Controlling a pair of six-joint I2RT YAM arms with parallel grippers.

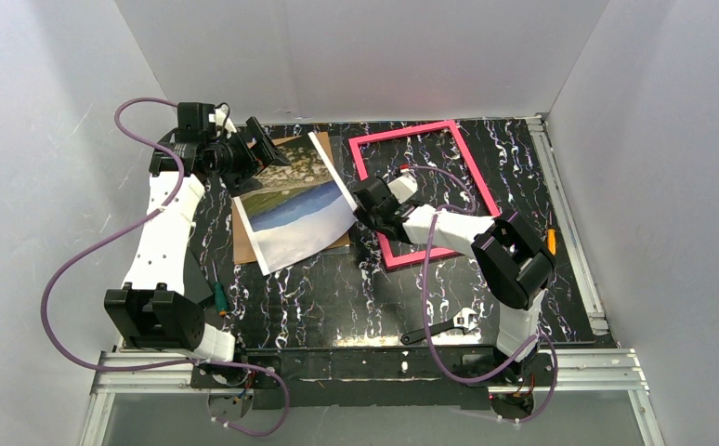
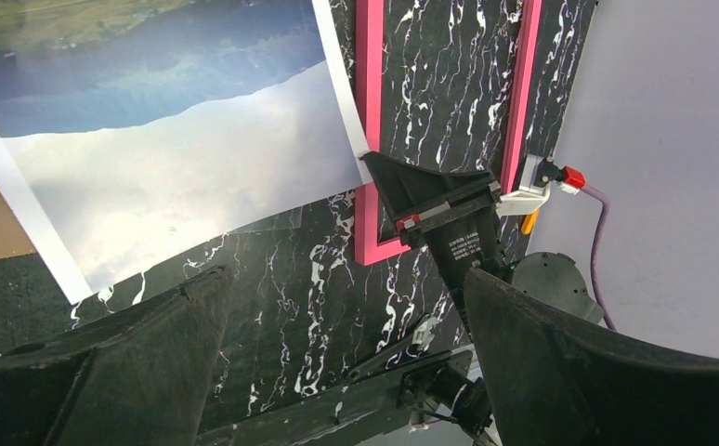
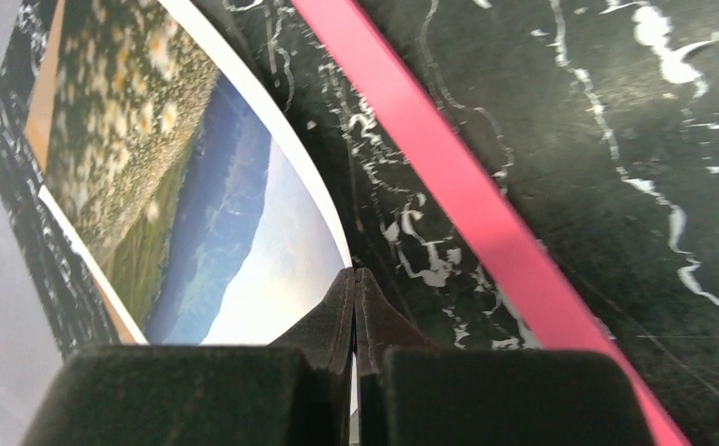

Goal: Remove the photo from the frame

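The photo (image 1: 291, 209), a landscape print with a white border, lies curved over the brown backing board (image 1: 242, 240) left of centre. My right gripper (image 1: 356, 200) is shut on the photo's right edge and lifts it slightly; the right wrist view shows the white edge pinched between the pads (image 3: 354, 274), with the photo (image 3: 244, 214) to the left. The pink-red frame (image 1: 400, 132) lies flat and empty on the table to the right, also seen in the right wrist view (image 3: 430, 158). My left gripper (image 1: 267, 153) is open and empty over the photo's far end (image 2: 345, 279).
An adjustable wrench (image 1: 444, 327) lies near the front edge by the right arm's base. A green-handled screwdriver (image 1: 218, 295) lies by the left arm. An orange tool (image 1: 551, 242) lies at the right rim. White walls enclose the black marbled table (image 1: 337, 297).
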